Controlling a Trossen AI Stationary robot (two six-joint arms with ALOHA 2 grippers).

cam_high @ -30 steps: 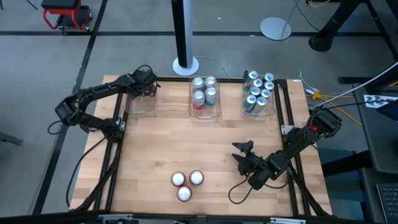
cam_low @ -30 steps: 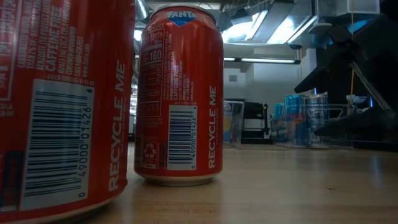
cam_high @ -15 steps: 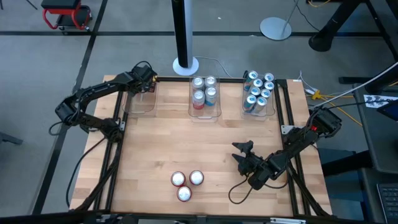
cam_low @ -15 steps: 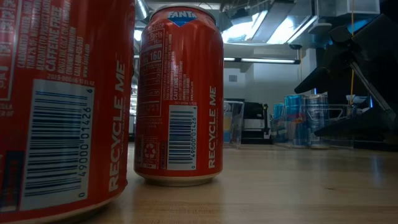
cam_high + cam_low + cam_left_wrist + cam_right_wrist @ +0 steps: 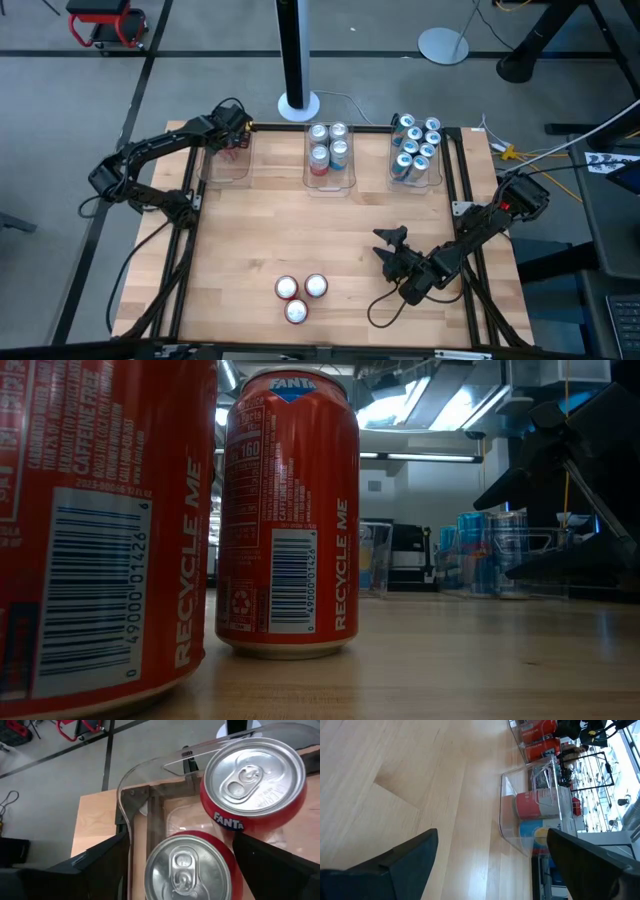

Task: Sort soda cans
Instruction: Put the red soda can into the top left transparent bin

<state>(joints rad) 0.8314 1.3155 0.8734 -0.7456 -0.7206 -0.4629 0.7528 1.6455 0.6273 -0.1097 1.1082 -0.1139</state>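
- My left gripper (image 5: 232, 141) is positioned over the left clear bin (image 5: 226, 175) at the far left of the table (image 5: 250, 240). Its fingers (image 5: 95, 870) stand apart on either side of a red can (image 5: 187, 870) and are not clamped on it.
- The left wrist view shows 2 red Fanta cans inside this bin: the one between my fingers and a second can (image 5: 255, 782) just beside it, near the bin's curved corner.
- My right gripper (image 5: 388, 250) waits low over the near right of the table, fingers (image 5: 405, 857) spread wide, holding nothing.
- The middle bin (image 5: 330, 180) holds 4 cans of mixed colours.
- The right bin (image 5: 415, 180) holds about 9 teal-blue cans (image 5: 415, 148); an exact count cannot be made from above.
- 3 red cans (image 5: 300, 295) stand upright in a tight cluster at the near edge of the table, well apart from all 3 bins.
- In the low view, 2 of these cans (image 5: 288, 515) fill the left half of the picture and leave the table to their right in open view.
- A black pole with a round white base (image 5: 297, 104) stands just beyond the table's far edge.
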